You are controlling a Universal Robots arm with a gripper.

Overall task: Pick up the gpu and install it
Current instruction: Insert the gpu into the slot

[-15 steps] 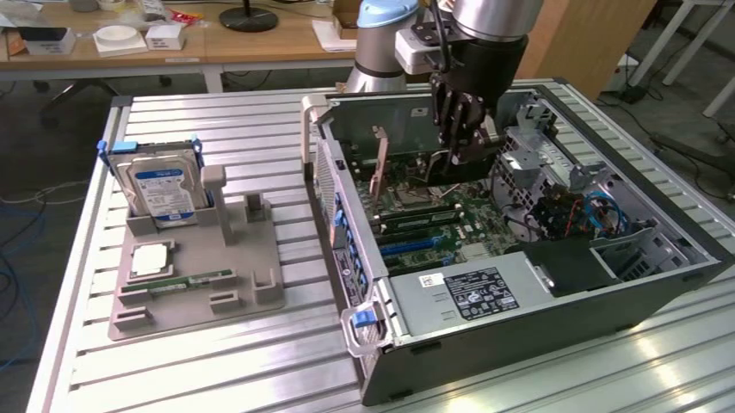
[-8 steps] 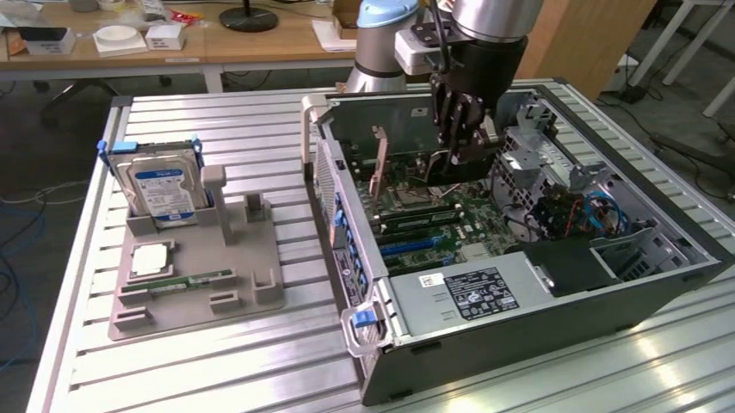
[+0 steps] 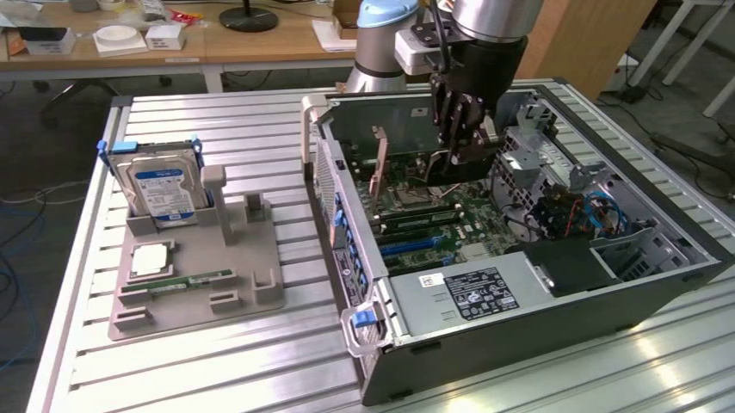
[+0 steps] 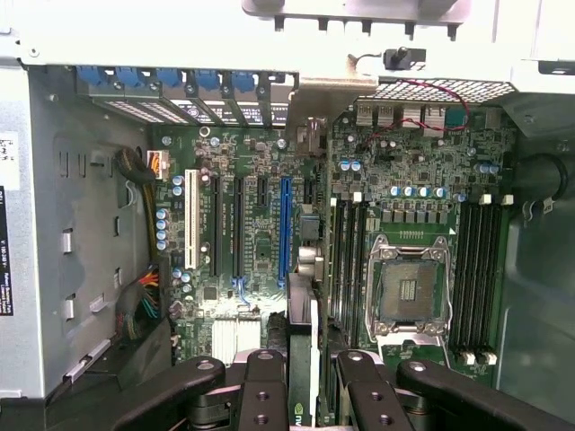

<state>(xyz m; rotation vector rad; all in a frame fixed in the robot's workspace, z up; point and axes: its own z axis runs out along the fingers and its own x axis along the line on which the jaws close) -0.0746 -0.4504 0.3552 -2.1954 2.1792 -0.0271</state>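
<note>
The tool (image 4: 302, 382) is clamped on the gpu (image 4: 302, 337), holding it edge-down inside the open computer case (image 3: 677, 271), just above the motherboard (image 4: 252, 215). The case lies on the slatted surface (image 3: 230, 120), beside a grey holder (image 3: 189, 284) carrying a hard drive (image 3: 161, 191).

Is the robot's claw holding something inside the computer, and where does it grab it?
Yes. The gripper holds the gpu, a thin dark card standing on edge, pinched by its upper edge between the fingers, above the green board inside the computer case.
</note>
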